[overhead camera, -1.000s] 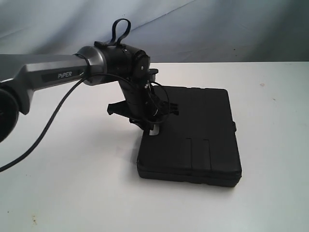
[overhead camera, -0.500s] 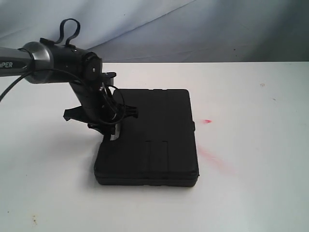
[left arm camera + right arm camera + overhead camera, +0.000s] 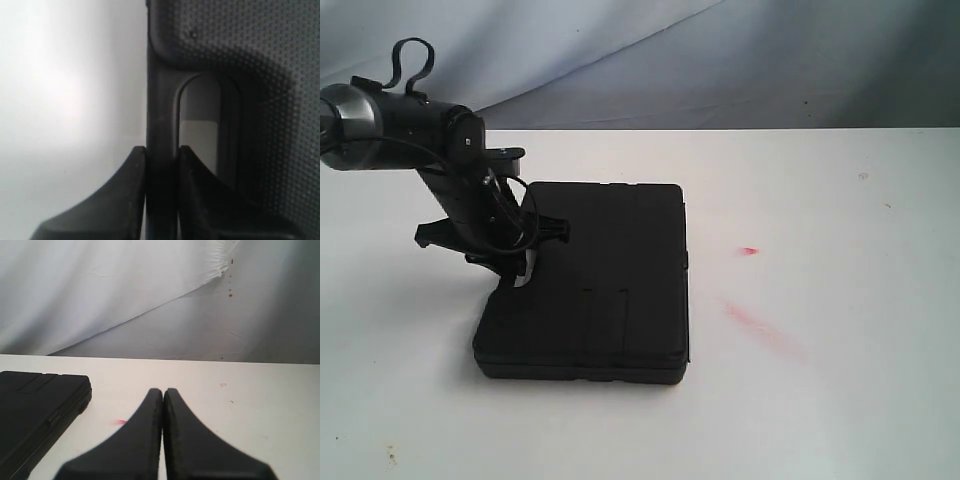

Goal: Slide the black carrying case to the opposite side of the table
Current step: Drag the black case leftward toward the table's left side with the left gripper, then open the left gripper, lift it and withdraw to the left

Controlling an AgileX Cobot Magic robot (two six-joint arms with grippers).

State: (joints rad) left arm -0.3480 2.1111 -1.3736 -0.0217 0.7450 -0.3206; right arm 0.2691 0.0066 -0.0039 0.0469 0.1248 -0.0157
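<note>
The flat matte black case (image 3: 590, 285) lies on the white table (image 3: 820, 200), left of the middle in the exterior view. My left gripper (image 3: 520, 270) reaches down at the case's left edge and is shut on the handle bar beside the cut-out. In the left wrist view the two fingers of the left gripper (image 3: 161, 152) clamp that handle bar of the case (image 3: 260, 75), one outside, one inside the cut-out. My right gripper (image 3: 163, 392) is shut with nothing in it, well above the table, with the case (image 3: 35, 405) off to one side.
Faint red smears (image 3: 760, 325) and a small red mark (image 3: 749, 250) lie on the table right of the case. A grey-blue cloth backdrop (image 3: 720, 60) hangs behind the far edge. The left arm's cable loop (image 3: 408, 62) stands above its wrist.
My left gripper has dragged the case leftward across the table, by roughly a case's half-width. The red marks on the table, covered before, have come into view.
</note>
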